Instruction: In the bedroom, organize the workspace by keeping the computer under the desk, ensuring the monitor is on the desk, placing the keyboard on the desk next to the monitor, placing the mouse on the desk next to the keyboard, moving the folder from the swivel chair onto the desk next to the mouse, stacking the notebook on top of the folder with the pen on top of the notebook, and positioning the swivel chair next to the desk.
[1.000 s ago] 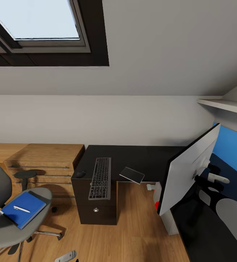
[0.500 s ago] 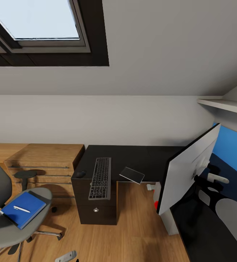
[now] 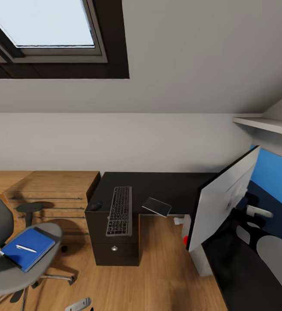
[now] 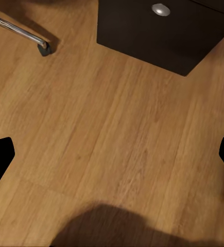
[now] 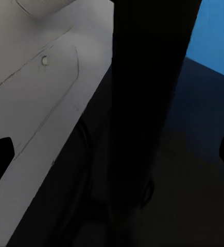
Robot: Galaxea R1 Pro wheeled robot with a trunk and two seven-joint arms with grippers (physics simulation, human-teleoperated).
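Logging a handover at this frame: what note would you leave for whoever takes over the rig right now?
Left gripper: jaws open, empty, over floor by the desk.
Right gripper: jaws open, close behind the monitor.
Done: keyboard and mouse side by side on desk; notebook at its edge.
Left: folder, with pen on it, lies on swivel chair; move it beside the mouse, stack notebook, then pen, bring chair in.

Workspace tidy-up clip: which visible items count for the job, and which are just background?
Job items:
keyboard, mouse, notebook, all on the desk
monitor
folder with pen on it, on the swivel chair

Background:
wooden chest
skylight
wall shelf
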